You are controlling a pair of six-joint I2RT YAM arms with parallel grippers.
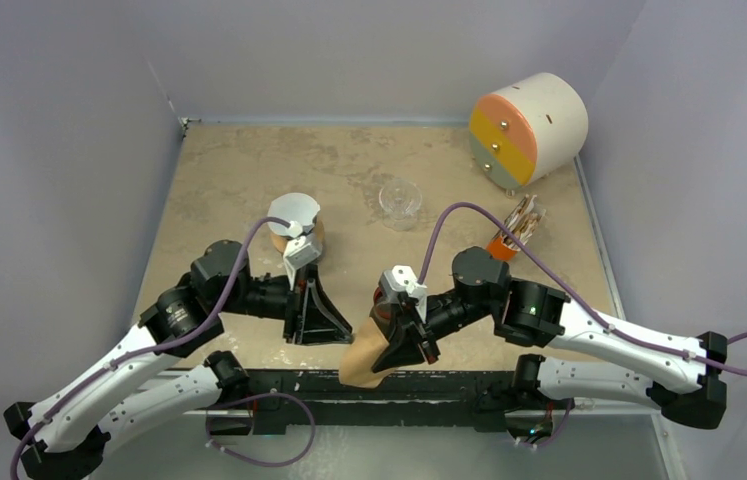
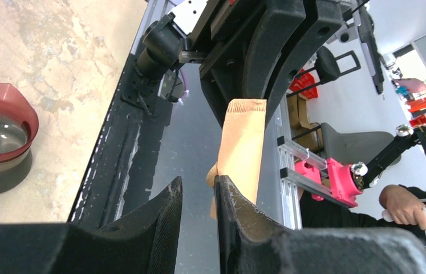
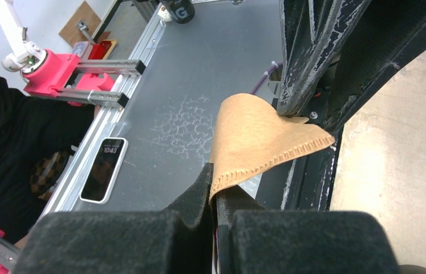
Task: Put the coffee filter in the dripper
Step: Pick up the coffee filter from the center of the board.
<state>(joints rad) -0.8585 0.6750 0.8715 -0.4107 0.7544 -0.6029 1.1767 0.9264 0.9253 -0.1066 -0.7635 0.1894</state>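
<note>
One coffee filter (image 3: 256,137) in right gripper (image 3: 215,184); left gripper (image 2: 197,181) seemingly ajar

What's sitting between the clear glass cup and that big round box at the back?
Nothing. The top view shows only bare table between the cup and the box.
</note>
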